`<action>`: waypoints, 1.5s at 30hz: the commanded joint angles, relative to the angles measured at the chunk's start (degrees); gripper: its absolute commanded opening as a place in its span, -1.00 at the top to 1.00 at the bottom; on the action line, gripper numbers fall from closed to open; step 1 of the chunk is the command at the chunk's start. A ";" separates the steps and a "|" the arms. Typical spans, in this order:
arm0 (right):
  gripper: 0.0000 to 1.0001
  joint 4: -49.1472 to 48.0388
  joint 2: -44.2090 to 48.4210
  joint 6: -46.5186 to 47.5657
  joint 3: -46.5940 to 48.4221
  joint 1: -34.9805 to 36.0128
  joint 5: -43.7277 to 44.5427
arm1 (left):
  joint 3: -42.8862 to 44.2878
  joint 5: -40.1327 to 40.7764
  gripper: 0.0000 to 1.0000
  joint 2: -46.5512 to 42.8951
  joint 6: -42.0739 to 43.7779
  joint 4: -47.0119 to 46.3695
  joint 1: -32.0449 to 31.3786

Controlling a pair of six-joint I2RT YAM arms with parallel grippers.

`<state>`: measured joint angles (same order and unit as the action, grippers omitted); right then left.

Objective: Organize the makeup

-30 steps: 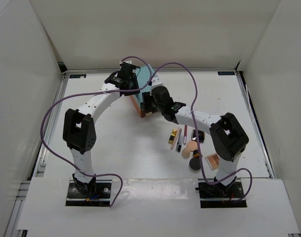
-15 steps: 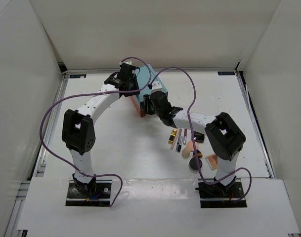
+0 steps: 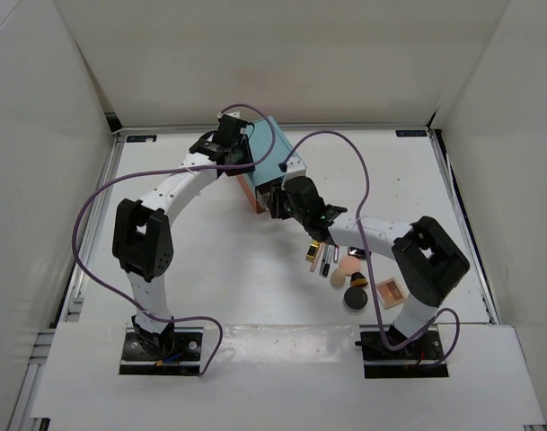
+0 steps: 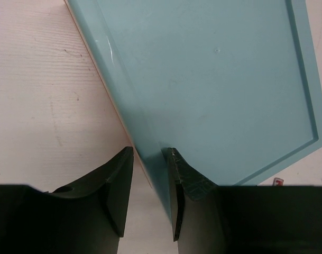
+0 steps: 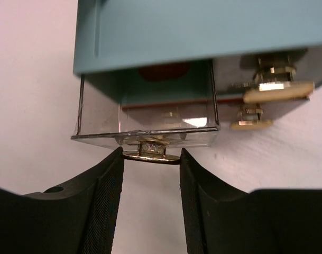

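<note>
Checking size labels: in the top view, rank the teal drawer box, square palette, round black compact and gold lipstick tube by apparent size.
1. teal drawer box, clearly largest.
2. square palette and round black compact look alike; unranked.
3. gold lipstick tube, smallest.
</note>
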<state>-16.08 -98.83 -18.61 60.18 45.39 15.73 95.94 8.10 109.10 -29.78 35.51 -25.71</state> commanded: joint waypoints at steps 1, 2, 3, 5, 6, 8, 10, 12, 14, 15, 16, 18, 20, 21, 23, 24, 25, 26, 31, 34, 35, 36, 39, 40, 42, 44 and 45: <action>0.46 0.51 6.01 1.20 -2.52 -0.03 0.98 | -1.99 -0.01 0.13 -1.70 0.69 4.92 -0.39; 0.44 2.52 7.75 1.38 -3.66 0.75 0.45 | -1.72 0.07 0.13 -1.52 0.60 4.92 -0.48; 0.43 3.41 8.38 1.73 -4.37 0.67 0.79 | -1.72 0.08 0.14 -1.69 0.60 4.92 -0.39; 0.40 5.51 10.74 1.74 -5.86 1.02 0.10 | -1.90 -0.01 0.13 -1.70 0.60 4.92 -0.39; 0.38 6.31 11.63 1.74 -6.91 0.85 0.09 | -1.72 -0.10 0.13 -1.70 0.60 4.92 -0.39; 0.15 8.07 12.69 2.96 -7.71 0.67 -0.96 | -1.90 -0.01 0.13 -1.87 0.69 4.92 -0.30; 0.05 8.60 13.22 3.84 -8.15 1.02 -2.36 | -1.90 0.07 0.13 -1.87 0.60 4.92 -0.39; 0.05 10.53 13.39 4.02 -7.63 0.84 -3.59 | -1.99 0.16 0.13 -2.22 0.69 4.92 -0.48; 0.05 12.90 14.18 4.55 -7.45 0.85 -4.82 | -2.33 0.60 0.12 -2.58 0.78 5.10 -0.30; -0.15 13.43 14.62 4.55 -7.45 1.02 -5.52 | -2.34 0.69 0.09 -3.27 0.86 4.92 -0.39; -0.21 14.14 15.15 5.24 -7.01 1.02 -6.23 | -2.25 0.78 0.05 -3.28 0.95 4.92 -0.39; -0.33 17.81 16.20 5.60 -6.22 0.84 -6.67 | -1.73 1.22 -0.21 -4.15 1.48 5.10 -0.39; -0.44 20.28 17.26 6.13 -4.90 1.02 -6.41 | -0.32 2.09 -0.32 -4.68 2.18 5.27 -0.39; -0.49 22.73 18.66 5.78 -4.38 1.02 -6.06 | 0.03 2.45 -0.51 -5.73 2.36 5.45 -0.30; -0.64 25.55 20.07 5.78 -3.59 0.67 -4.14 | 1.26 3.24 -0.69 -6.53 2.80 5.80 -0.39; -0.67 28.70 21.82 5.26 -3.41 0.84 -3.43 | 1.44 4.11 -0.88 -7.49 2.80 5.80 -0.39; -0.67 30.12 22.88 5.08 -3.23 0.67 -2.55 | 1.44 4.55 -0.94 -9.06 2.88 5.80 -0.30; -0.70 32.92 24.63 4.90 -3.32 0.67 -0.11 | 1.09 5.60 -0.97 -10.04 2.62 5.63 -0.30; -0.92 41.90 29.21 -3.17 -4.55 -2.66 10.63 | -5.75 7.81 -0.97 -18.38 -0.36 5.28 -0.39; -0.93 47.00 28.52 -9.48 -5.78 -8.46 11.70 | -13.30 5.27 -0.97 -23.82 -2.21 4.40 -0.39; -0.91 47.80 28.17 -10.56 -6.82 -10.21 10.48 | -15.24 4.65 -0.97 -25.41 -2.73 4.40 -0.48; -0.90 47.89 27.81 -11.61 -7.44 -13.36 8.55 | -19.43 4.56 -0.98 -26.91 -3.00 4.22 -0.56; -0.88 47.01 26.15 -12.50 -9.55 -16.55 6.78 | -27.09 4.56 -0.97 -32.80 -4.41 4.92 -1.18; -0.87 47.01 25.01 -12.33 -9.82 -18.65 6.08 | -28.43 4.65 -0.97 -34.20 -4.76 5.45 -1.35; -0.87 45.96 23.77 -11.62 -10.61 -19.72 5.02 | -31.76 4.91 -0.97 -37.02 -5.02 6.15 -1.44; -0.88 44.73 21.32 -11.27 -11.05 -21.12 3.97 | -33.00 5.87 -0.97 -38.43 -5.11 7.38 -1.44; -0.87 44.21 20.44 -10.92 -11.23 -21.48 3.79 | -33.19 6.05 -0.97 -38.78 -5.29 7.73 -1.36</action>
<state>29.06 -76.55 -28.58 49.34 24.95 21.02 63.20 13.10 73.67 -33.85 42.35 -26.94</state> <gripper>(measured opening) 0.939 0.978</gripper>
